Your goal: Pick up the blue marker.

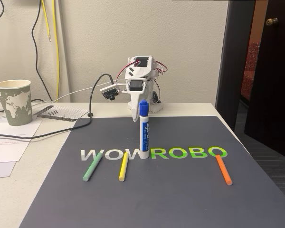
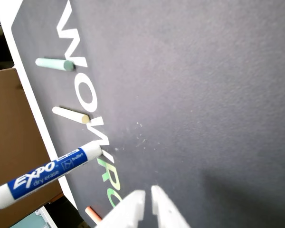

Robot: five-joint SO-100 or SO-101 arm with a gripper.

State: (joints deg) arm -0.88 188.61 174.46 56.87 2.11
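Thick white-barrelled blue marker (image 1: 144,133) with blue cap stands upright, cap up, on the dark grey mat (image 1: 180,190) at the lettering. Light, rigid, smooth plastic, tips easily. Best grip: mid-barrel, square on. Gripper (image 2: 147,195) fingers nearly closed, empty, apart from the marker.

Quick headcount, fixed view: one blue marker (image 1: 144,130), standing upright on the mat. Three thin sticks total: one green stick (image 1: 92,167), one yellow stick (image 1: 123,166), one orange stick (image 1: 223,169). One dark mat (image 1: 180,199) with WOWROBO lettering. One paper cup (image 1: 13,101) with a world map print. One arm, so one gripper (image 2: 147,192) with two white fingers, seen in the wrist view. One small camera (image 1: 109,91) on a cable. Also a few loose papers (image 1: 9,142), number hard to tell.
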